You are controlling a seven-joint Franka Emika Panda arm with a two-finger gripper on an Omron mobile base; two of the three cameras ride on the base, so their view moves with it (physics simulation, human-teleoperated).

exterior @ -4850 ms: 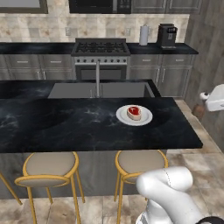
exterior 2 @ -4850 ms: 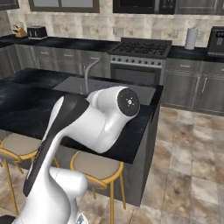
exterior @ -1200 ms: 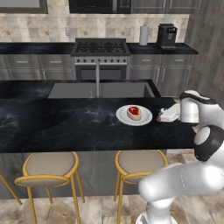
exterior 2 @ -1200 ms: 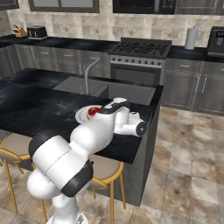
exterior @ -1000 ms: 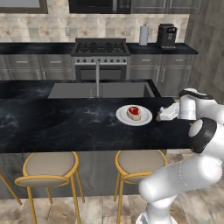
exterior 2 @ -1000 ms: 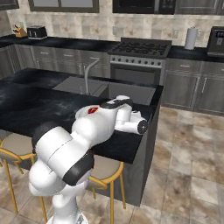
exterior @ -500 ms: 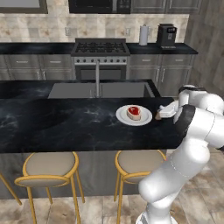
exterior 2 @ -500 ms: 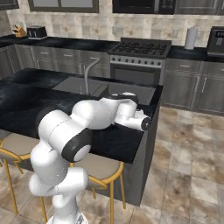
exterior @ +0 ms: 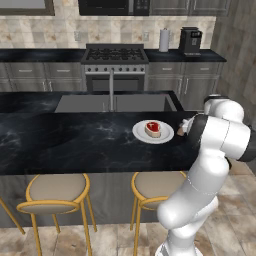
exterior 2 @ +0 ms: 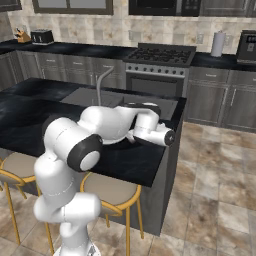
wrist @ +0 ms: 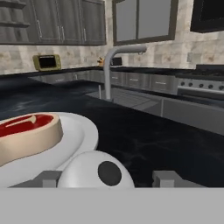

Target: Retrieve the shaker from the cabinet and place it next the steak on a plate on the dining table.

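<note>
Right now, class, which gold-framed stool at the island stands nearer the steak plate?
The right-hand stool, almost directly below the plate in the left base view; the other stool sits well off to the left.

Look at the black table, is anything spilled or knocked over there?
Nothing stands out. The reddish-pink steak sits on the round white plate, and the small brown wooden shaker stands beside the plate on the black marble table, with no spills.

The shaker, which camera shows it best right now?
The hand view: the shaker's white top sits close up between the finger tips, beside the plate. The left base view shows a brown sliver; in the right base view the arm covers it.
</note>
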